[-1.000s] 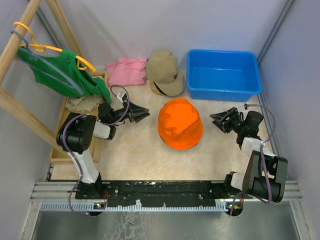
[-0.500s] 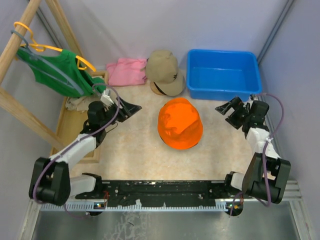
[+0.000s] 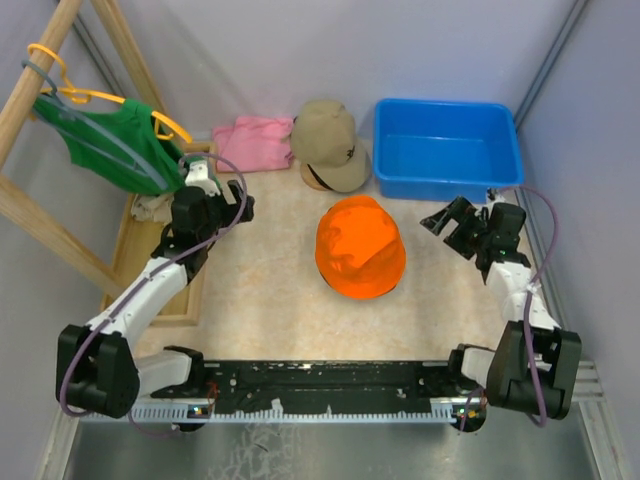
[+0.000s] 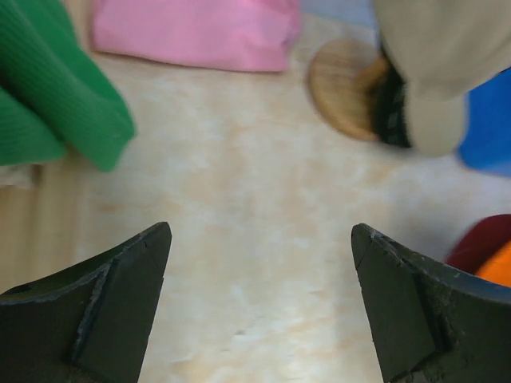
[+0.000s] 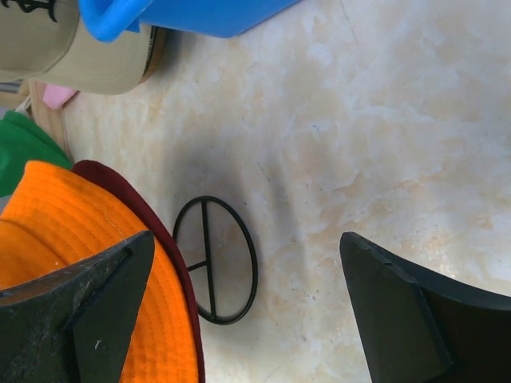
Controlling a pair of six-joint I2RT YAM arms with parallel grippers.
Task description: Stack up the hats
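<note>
Moved: the left arm had drawn back from the bright orange fabric bucket hat (image 3: pixel 360 245), swinging out to the left, and both pairs of jaws had widened.
Left side: the left gripper (image 4: pixel 259 233) hung with jaws spread wide and nothing between them, over bare table near the green knit garment (image 4: pixel 56 104).
Far side: the tan fabric cap (image 3: pixel 328 140) lay between the pink folded cloth (image 3: pixel 252 142) and the blue plastic bin (image 3: pixel 447 148), apart from the stack.
Centre: the bright orange fabric bucket hat sat on top of the dark red fabric hat (image 5: pixel 132 195), whose rim showed at its edge.
Right side: the right gripper (image 5: pixel 246 238) stood wide apart and empty, just right of the stack.
</note>
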